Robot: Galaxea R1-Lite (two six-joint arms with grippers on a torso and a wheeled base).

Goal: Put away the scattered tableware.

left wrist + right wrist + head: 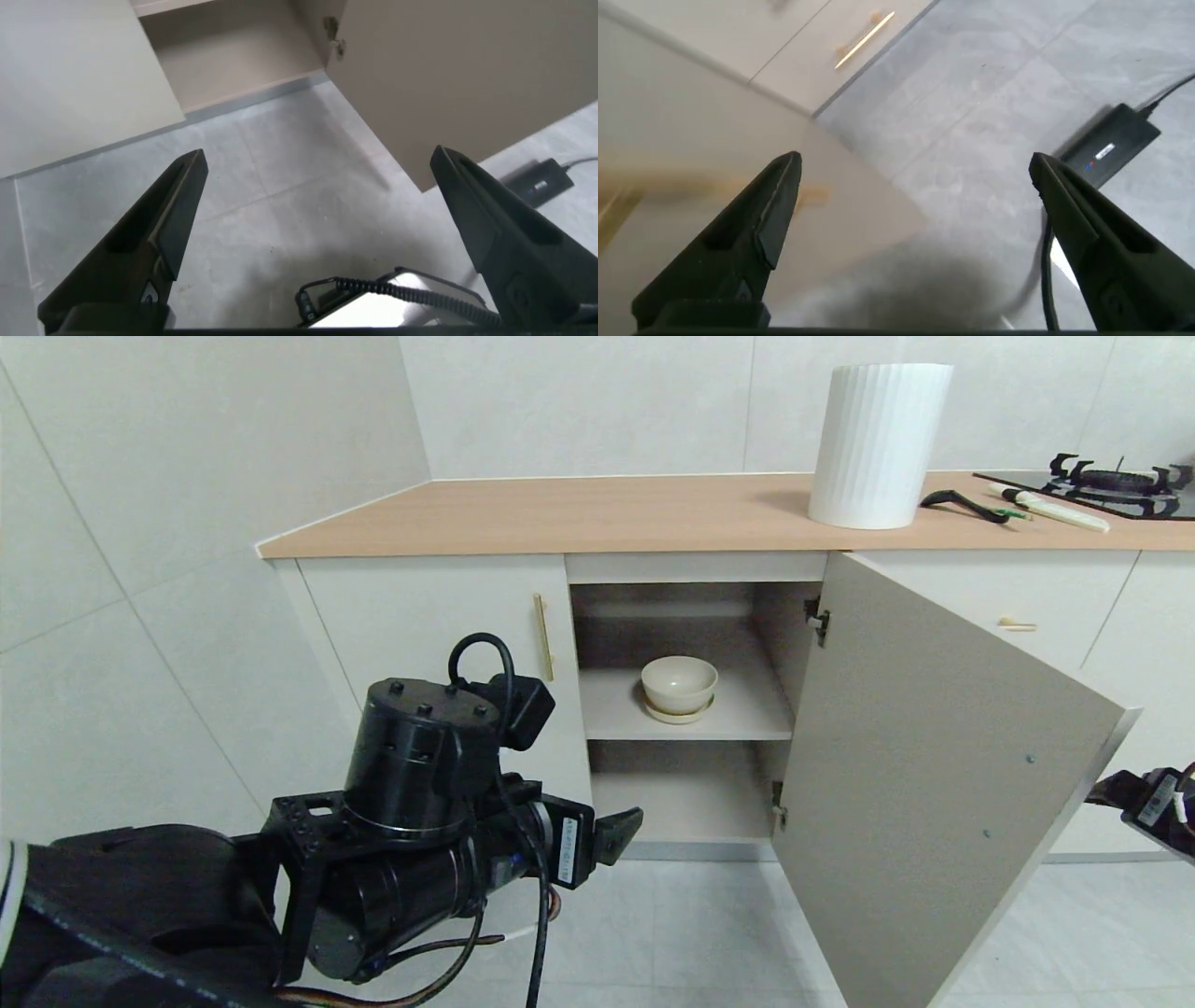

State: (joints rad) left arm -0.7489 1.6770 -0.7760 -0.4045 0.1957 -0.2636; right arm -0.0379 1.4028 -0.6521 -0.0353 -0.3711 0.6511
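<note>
bowl shelved, both grippers empty
pale bowl (679,681) sits on a saucer (679,715) on the open cabinet's (742,714) upper shelf, far centre. left gripper (320,161) low and near, fingers wide apart; right gripper (916,166) beside the door (934,756) edge, fingers apart too. bowl looks glazed: stiff, slick, breakable; pinch its rim.
</note>
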